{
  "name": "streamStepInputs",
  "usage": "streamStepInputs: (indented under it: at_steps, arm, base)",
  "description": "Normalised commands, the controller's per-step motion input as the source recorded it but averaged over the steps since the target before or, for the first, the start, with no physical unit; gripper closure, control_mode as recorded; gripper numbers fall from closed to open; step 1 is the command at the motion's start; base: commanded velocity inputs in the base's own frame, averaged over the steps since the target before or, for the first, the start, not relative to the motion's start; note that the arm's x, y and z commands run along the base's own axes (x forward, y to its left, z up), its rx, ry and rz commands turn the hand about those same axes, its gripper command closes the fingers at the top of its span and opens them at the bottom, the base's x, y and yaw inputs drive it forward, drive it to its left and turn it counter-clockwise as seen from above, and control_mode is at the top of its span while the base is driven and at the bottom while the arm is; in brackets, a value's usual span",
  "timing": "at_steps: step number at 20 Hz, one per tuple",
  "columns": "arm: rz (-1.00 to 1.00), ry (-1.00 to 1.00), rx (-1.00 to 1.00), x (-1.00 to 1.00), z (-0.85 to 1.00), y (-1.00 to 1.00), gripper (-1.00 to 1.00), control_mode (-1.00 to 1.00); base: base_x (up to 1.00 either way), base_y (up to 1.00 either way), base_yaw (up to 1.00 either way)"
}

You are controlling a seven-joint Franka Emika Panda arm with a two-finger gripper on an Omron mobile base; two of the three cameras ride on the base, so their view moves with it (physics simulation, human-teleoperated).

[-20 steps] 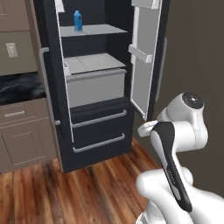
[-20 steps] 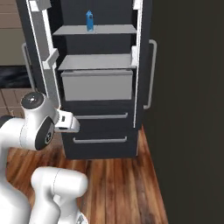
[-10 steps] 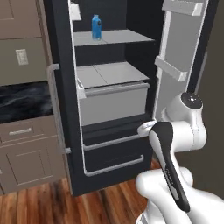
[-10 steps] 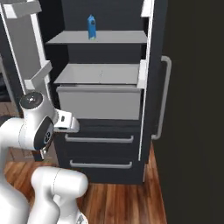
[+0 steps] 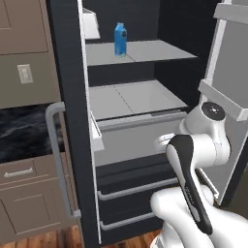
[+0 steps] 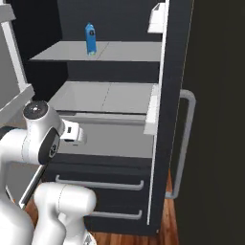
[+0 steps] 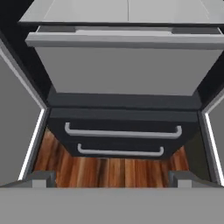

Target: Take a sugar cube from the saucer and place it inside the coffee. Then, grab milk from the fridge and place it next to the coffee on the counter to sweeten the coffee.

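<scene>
One milk (image 5: 120,39) carton stands near the upper fridge (image 5: 68,121) shelf's front edge; the gripper (image 7: 112,179), spread wide and empty, is well below it.

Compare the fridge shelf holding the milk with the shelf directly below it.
The upper shelf carries the milk, standing upright just left of its middle in the left base view; the lower shelf has nothing on the part in view. The lower shelf also sits right over a pale drawer, unlike the upper one. Both are flat pale grey.
</scene>
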Motion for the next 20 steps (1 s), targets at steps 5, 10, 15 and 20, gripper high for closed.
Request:
streamStepInputs:
  at_steps: [5, 10, 15, 20]
  arm:
    - [0.00, 0.00, 0.00, 0.00, 0.00, 0.00, -1.00, 1.00]
    - [0.00, 0.00, 0.00, 0.00, 0.00, 0.00, -1.00, 1.00]
    - [0.00, 0.00, 0.00, 0.00, 0.00, 0.00, -1.00, 1.00]
    - [0.00, -0.01, 0.00, 0.08, 0.23, 0.00, -1.00, -1.00]
  base:
    - [0.83, 0.00, 0.06]
    - [0.70, 0.00, 0.02]
    - [0.47, 0.00, 0.00]
    - [0.15, 0.00, 0.00]
